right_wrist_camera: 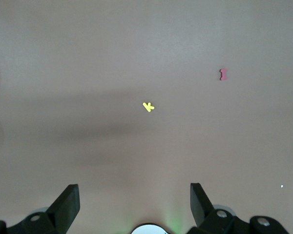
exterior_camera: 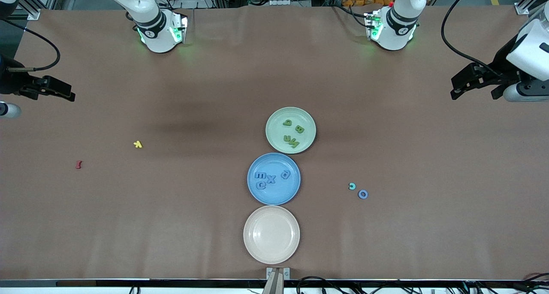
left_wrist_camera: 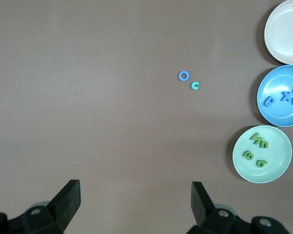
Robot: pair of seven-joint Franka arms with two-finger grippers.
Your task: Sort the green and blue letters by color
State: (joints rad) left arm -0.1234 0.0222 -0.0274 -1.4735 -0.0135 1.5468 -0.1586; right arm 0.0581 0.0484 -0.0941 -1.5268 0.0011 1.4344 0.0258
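Note:
Several olive-green letters lie in the pale green plate at mid-table. Several mid-blue letters lie in the blue plate, which sits nearer to the front camera. The left wrist view shows both sets too, the green letters in the green plate and the blue letters in the blue plate. My left gripper hangs open and empty over the left arm's end of the table. My right gripper hangs open and empty over the right arm's end.
A beige plate stands nearest the front camera with nothing in it. A teal c and a pale ring O lie toward the left arm's end. A yellow k and a dark red letter lie toward the right arm's end.

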